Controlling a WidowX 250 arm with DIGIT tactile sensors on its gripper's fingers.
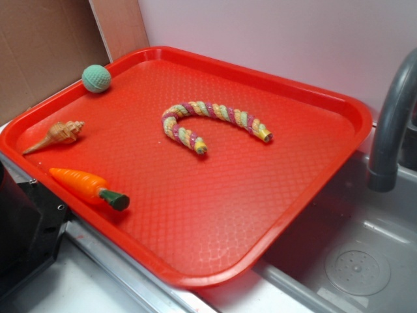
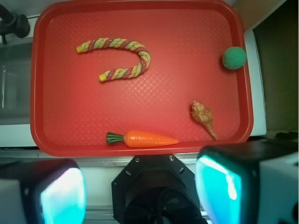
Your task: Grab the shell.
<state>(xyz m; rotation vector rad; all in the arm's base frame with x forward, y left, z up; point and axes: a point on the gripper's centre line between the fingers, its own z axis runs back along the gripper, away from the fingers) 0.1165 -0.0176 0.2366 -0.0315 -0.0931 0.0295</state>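
The shell (image 1: pixel 57 135) is a small tan-orange knobbly spiral with a thin pointed tail. It lies on the red tray (image 1: pixel 273 215) near its left edge. In the wrist view the shell (image 2: pixel 203 117) lies at the tray's lower right, tail pointing toward the near rim. My gripper (image 2: pixel 140 191) is open and empty, high above the tray. Its two fingers, with cyan pads (image 2: pixel 60 196), frame the bottom of the wrist view. The gripper does not show in the exterior view.
An orange toy carrot (image 1: pixel 85 185) with a green stem lies near the shell by the tray's near edge. A green ball (image 1: pixel 96 78) sits at the far left corner. A twisted rope candy cane (image 1: pixel 208 124) lies mid-tray. A grey faucet (image 1: pixel 391 124) and sink (image 1: pixel 352 261) stand to the right.
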